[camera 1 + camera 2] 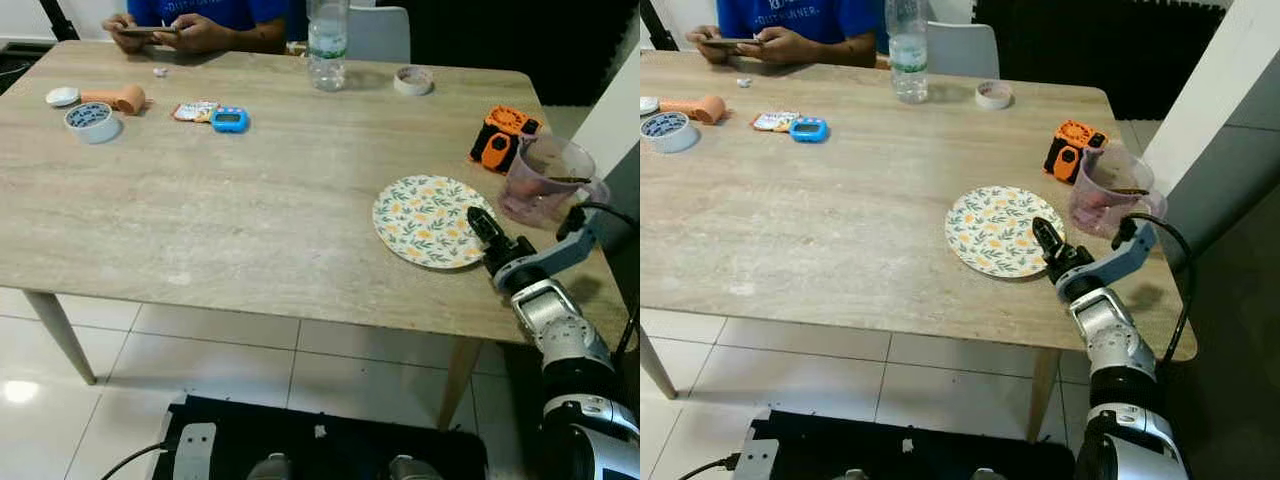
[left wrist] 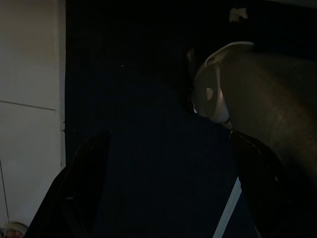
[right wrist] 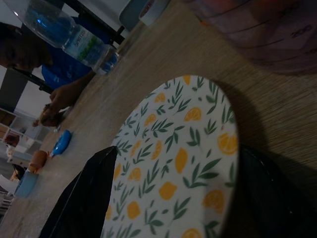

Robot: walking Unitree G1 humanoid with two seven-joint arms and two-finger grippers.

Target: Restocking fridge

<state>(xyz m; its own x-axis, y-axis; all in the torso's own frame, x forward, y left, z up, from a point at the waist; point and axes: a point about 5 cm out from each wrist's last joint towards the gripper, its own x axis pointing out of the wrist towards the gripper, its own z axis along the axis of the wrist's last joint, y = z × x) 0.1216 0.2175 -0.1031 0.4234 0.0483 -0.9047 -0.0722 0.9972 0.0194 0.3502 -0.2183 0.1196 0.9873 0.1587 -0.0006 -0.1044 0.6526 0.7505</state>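
A round plate with a lemon and leaf print (image 1: 425, 218) lies flat near the right front of a wooden table (image 1: 250, 220). My right gripper (image 1: 478, 222) reaches in low from the right, at the plate's right rim. In the right wrist view this gripper (image 3: 176, 153) is open, one black finger (image 3: 84, 198) on each side of the plate (image 3: 173, 148). A clear water bottle (image 1: 327, 42) stands at the far edge. My left gripper (image 2: 173, 188) hangs in the dark, its fingers spread apart.
A pinkish clear measuring jug (image 1: 545, 178) stands just right of the plate, with an orange and black gadget (image 1: 503, 138) behind it. A tape roll, a blue timer (image 1: 229, 120) and small items lie at the left. A person's hands (image 1: 170, 35) hold a phone at the far edge.
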